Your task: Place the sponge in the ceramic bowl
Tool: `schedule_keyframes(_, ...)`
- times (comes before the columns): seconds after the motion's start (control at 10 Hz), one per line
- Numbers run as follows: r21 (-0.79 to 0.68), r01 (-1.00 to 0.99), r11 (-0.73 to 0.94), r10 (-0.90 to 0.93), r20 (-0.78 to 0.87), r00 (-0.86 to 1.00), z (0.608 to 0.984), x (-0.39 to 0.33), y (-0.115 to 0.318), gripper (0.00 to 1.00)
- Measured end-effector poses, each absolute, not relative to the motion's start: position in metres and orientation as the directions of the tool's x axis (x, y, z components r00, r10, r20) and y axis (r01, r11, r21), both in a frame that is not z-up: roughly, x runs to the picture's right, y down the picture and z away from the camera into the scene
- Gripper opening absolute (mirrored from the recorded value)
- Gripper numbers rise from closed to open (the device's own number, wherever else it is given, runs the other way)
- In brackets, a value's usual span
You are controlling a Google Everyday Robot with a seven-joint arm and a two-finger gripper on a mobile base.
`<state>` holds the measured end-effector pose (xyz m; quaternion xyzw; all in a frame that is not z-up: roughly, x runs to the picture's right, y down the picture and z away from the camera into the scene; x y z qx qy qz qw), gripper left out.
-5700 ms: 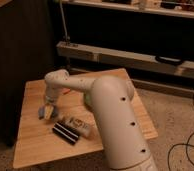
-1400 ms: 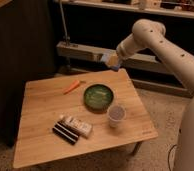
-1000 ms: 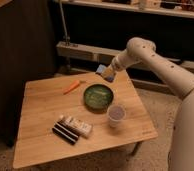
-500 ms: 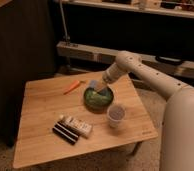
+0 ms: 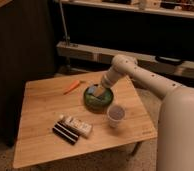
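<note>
The green ceramic bowl (image 5: 99,100) sits on the wooden table (image 5: 45,110), right of centre. The blue-grey sponge (image 5: 92,91) lies low over the bowl's left inner side. My gripper (image 5: 98,92) is over the bowl beside the sponge, reached in from the right by the white arm (image 5: 140,77). The sponge sits right at the gripper's tip, and I cannot make out whether it is still held.
A small white cup (image 5: 116,115) stands just in front of the bowl. An orange carrot-like item (image 5: 71,87) lies at the back left. A black-and-white striped box (image 5: 66,134) and a white packet (image 5: 78,125) lie at the front. Dark shelving stands behind the table.
The arm has swung from high at the back right down and left over the table, bringing the sponge over the bowl.
</note>
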<state>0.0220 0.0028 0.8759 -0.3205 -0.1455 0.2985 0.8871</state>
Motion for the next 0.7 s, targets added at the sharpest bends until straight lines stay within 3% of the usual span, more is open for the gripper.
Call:
schedule_keyframes(0.3, -0.630, -0.501, 0.594, 0.649, 0.006, 0.761, 0.893, 0.038, -0.009, 0.80)
schedule_keyframes(0.7, -0.659, -0.563, 0.499, 0.729, -0.032, 0.684, 0.898, 0.054, -0.010, 0.80)
